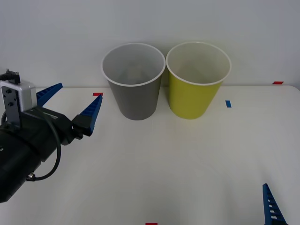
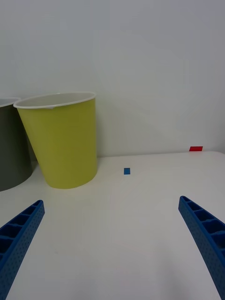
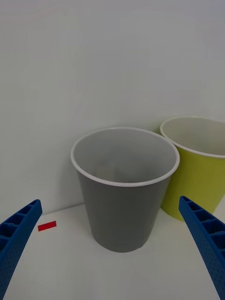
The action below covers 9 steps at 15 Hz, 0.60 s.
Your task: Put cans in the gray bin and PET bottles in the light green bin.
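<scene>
While both stand upright, gray bin (image 1: 135, 89) seemingly touches light green bin (image 1: 196, 89) (rims).

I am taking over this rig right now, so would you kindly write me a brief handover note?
Left gripper: open, empty, raised over the table's left side, facing the gray bin.
Right gripper: open, empty, raised at the near right, facing the light green bin.
Bins: upright, side by side at the back of the table.
Done: cannot confirm; what the bins hold is hard to tell.
Left: no can or bottle lies on the table; check the bins.
</scene>
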### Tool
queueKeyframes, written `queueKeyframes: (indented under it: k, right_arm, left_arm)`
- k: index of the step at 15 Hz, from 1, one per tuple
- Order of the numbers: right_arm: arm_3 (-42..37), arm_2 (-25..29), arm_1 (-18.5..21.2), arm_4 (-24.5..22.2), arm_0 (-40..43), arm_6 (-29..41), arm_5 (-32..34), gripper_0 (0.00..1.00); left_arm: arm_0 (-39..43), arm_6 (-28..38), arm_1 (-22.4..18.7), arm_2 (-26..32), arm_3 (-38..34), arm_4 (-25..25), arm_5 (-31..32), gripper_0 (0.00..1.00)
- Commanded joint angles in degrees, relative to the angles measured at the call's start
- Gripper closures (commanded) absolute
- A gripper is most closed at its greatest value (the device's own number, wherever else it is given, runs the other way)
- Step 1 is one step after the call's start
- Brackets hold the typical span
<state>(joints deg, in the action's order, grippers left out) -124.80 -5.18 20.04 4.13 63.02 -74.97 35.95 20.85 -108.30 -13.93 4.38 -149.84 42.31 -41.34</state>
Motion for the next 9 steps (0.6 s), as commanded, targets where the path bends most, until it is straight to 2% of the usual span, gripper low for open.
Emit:
queueKeyframes:
  k: [1,4,6,9]
  right_arm:
    - [0.0,0.0,0.0,0.0,0.0,0.0,0.0,0.00]
    - [0.0,0.0,0.0,0.0,0.0,0.0,0.0,0.00]
    - [0.0,0.0,0.0,0.0,0.0,0.0,0.0,0.00]
    - [0.0,0.0,0.0,0.0,0.0,0.0,0.0,0.00]
  left_arm:
    - [5.4,-1.4,-0.2,0.9,-0.2,1.5,3.1,0.00]
    - [6.4,-1.5,-2.1,2.1,-0.2,1.0,5.0,0.00]
    - [9.6,-1.6,-4.6,-2.2,2.2,-0.7,16.7,0.00]
    - [15.8,-1.3,-5.3,-7.4,5.3,-9.3,30.2,0.00]
